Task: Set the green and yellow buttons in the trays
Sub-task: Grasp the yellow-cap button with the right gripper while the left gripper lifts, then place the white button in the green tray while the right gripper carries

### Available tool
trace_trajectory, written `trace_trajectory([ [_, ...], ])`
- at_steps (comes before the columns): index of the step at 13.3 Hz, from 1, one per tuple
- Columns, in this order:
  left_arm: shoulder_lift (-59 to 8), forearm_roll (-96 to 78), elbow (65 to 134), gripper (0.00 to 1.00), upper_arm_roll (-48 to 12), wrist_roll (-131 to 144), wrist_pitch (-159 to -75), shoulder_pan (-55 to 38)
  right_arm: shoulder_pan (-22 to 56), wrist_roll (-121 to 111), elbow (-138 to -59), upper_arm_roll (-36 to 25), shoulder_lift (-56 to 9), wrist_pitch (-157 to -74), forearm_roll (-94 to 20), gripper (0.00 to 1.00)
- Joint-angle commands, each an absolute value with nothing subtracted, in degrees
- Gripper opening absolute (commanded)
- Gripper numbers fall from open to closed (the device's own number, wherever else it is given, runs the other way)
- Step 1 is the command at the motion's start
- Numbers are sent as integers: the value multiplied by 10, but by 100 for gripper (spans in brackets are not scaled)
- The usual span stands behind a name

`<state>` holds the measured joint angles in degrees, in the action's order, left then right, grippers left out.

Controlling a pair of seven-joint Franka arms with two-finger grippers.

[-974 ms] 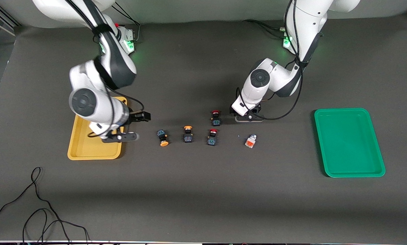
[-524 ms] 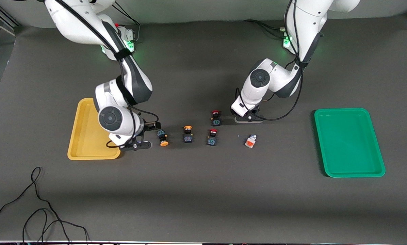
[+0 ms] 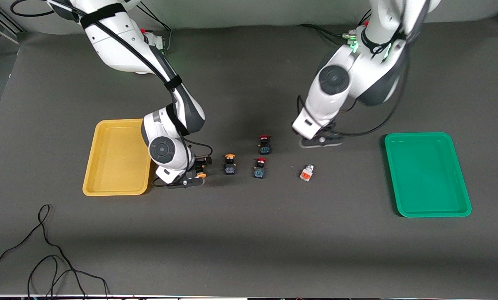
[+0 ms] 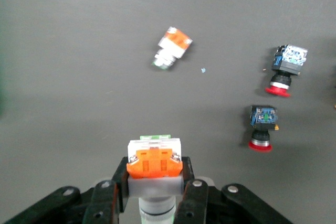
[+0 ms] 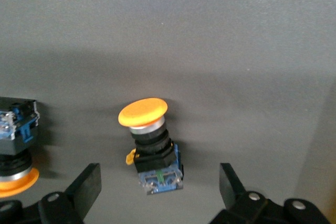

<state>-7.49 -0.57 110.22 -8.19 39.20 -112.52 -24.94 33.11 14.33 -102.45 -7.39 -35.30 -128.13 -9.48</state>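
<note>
The left end effector (image 4: 155, 192) clamps a light, rigid white button (image 4: 155, 163) by its flat sides, while the right end effector (image 5: 157, 192) gapes over a yellow-capped button (image 5: 149, 148), best pinched across its square black body.

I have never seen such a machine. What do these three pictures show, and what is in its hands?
These are two white robot arms at a dark table. The large picture looks down from across the table; the two small ones come from cameras on each wrist. The left hand grips a white-grey button over the table. The right hand, fingers open, straddles a lying yellow-capped button. On the table also lie a second yellow-capped button, two red-capped ones, a second white-grey button, a yellow tray and a green tray.
</note>
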Motion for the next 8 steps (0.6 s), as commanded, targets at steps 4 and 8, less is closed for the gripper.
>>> trace_trajectory([
  [4,-63,-7,1020,25,-84,248,-1000,-117,338,152,-1018,-79,-378,-1319,-105,89],
  [8,-66,1,1019,25,-83,51,-998,34,338,153,-1018,-79,-378,-1320,-105,0],
])
